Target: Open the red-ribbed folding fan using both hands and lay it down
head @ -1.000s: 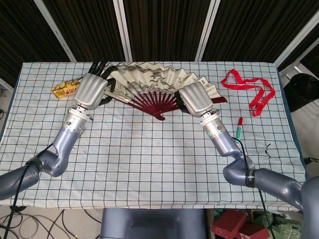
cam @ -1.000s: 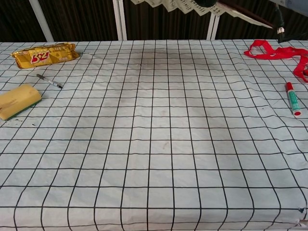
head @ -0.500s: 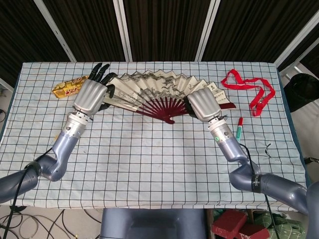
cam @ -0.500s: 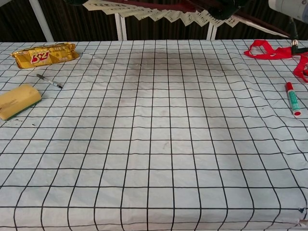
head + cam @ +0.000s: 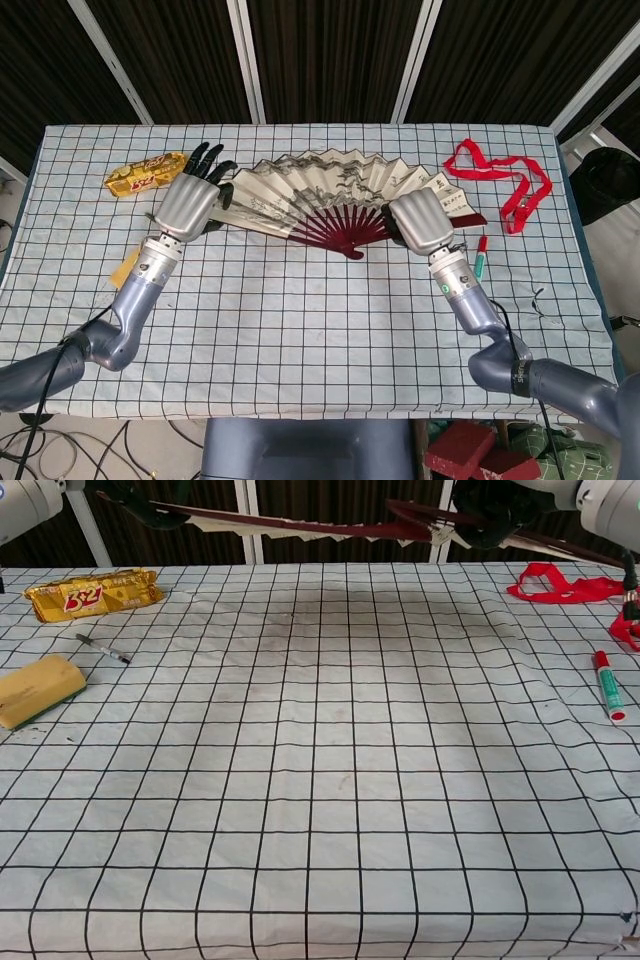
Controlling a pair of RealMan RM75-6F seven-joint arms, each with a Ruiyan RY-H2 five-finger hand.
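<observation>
Between the two hands the folding fan (image 5: pixel 335 190) hangs fully spread, paper leaf arcing away from the robot and red ribs converging at a pivot on the near side, between the wrists; left hand (image 5: pixel 190 198) grips the left end guard, its dark fingers (image 5: pixel 205 157) sticking out past the fan's left edge and slightly splayed; whether the thumb is clamped under the guard cannot be told from the head view; right hand (image 5: pixel 420 220) is closed over the right end near the ribs, fingers curled under and hidden by the back of the hand, so their exact hold cannot be told; against the earlier frames the fan has come toward the robot and lower, both hands have drawn back with it, and the spread has grown wider, so opening has run on into this lowering step; chest view shows the fan edge-on, a thin dark-red line (image 5: pixel 300 525) high in frame and clear of the checked cloth (image 5: pixel 320 780), so it is not yet laid down; beyond the left fingers lies a gold snack pack (image 5: pixel 145 173); outboard of the right hand lie a red ribbon (image 5: pixel 500 180) and a marker (image 5: pixel 480 256), both apart from the fan; judged remaining: set it flat and release both ends.
</observation>
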